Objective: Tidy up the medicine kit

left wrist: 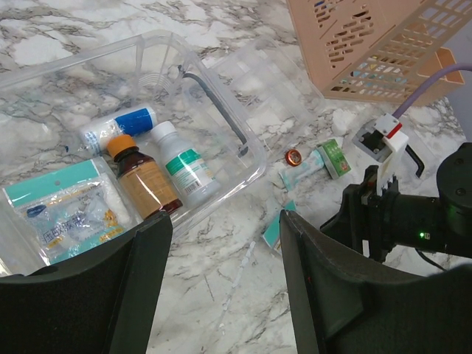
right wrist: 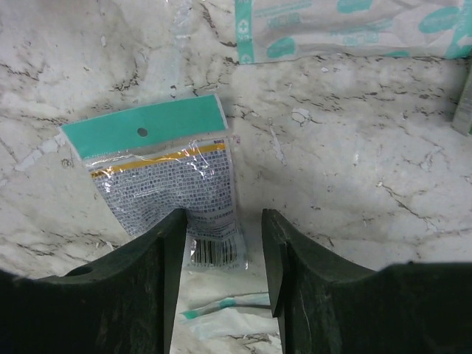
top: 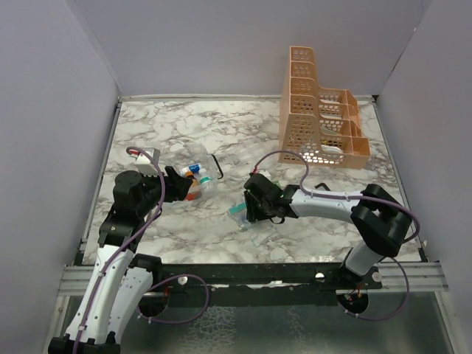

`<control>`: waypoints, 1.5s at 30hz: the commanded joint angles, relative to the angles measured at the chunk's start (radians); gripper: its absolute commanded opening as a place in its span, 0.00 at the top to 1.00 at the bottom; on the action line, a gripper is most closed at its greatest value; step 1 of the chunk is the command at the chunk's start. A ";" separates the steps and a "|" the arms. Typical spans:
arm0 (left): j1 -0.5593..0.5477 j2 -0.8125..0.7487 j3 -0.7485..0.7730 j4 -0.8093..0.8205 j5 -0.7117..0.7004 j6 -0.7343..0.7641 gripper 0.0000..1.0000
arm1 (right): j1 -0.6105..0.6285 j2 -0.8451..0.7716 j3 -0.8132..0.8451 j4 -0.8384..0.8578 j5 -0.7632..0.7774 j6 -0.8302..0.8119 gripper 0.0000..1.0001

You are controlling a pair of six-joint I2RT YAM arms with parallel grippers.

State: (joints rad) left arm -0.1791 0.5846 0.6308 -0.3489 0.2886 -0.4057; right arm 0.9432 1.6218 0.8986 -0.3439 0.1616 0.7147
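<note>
Teal-topped clear plastic sachet flat on marble bench; long axis runs into gap of right fingers, apart, empty; left fingers wide, empty, just beside transparent rectangular medicine kit.

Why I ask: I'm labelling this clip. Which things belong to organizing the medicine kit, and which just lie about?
Job: clear plastic medicine kit box; brown orange-capped bottle; white green-labelled bottle; teal-topped plastic sachet on the marble table.
Lying about: tall orange perforated plastic rack.
</note>
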 commanded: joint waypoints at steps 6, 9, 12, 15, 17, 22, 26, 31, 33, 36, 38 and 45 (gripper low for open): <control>-0.003 0.004 -0.004 0.026 0.009 -0.001 0.37 | 0.003 0.115 0.078 -0.040 -0.062 -0.141 0.61; -0.003 0.007 -0.003 0.029 0.009 -0.011 0.36 | 0.003 0.135 0.089 -0.042 -0.048 -0.142 0.76; -0.003 0.017 -0.003 0.036 0.030 -0.014 0.34 | 0.006 0.126 0.082 -0.010 -0.027 -0.141 0.88; -0.003 0.031 -0.003 0.047 0.072 -0.013 0.33 | 0.007 0.074 0.053 0.053 -0.019 -0.132 0.92; -0.003 0.041 -0.001 0.048 0.098 0.001 0.32 | 0.009 0.014 0.020 0.112 -0.014 -0.116 0.93; -0.003 0.056 0.008 0.043 0.124 0.004 0.32 | 0.009 -0.170 -0.090 0.264 -0.011 -0.078 0.93; -0.003 0.096 -0.017 0.141 0.302 -0.085 0.31 | 0.009 -0.294 -0.139 0.343 -0.045 -0.080 0.92; -0.028 0.165 -0.068 0.305 0.440 -0.295 0.31 | 0.009 -0.359 -0.139 0.393 -0.094 -0.079 0.92; -0.064 0.171 -0.082 0.349 0.422 -0.323 0.31 | 0.009 -0.365 -0.131 0.412 -0.114 -0.075 0.91; -0.144 0.196 -0.093 0.383 0.361 -0.342 0.29 | 0.009 -0.361 -0.115 0.427 -0.142 -0.063 0.91; -0.204 0.227 -0.097 0.392 0.314 -0.344 0.29 | 0.009 -0.358 -0.110 0.438 -0.159 -0.054 0.90; -0.275 0.293 -0.093 0.406 0.211 -0.347 0.30 | 0.009 -0.352 -0.109 0.449 -0.179 -0.014 0.89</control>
State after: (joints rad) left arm -0.4393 0.8539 0.5362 -0.0063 0.5724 -0.7288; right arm 0.9482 1.2709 0.7658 0.0563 0.0257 0.6682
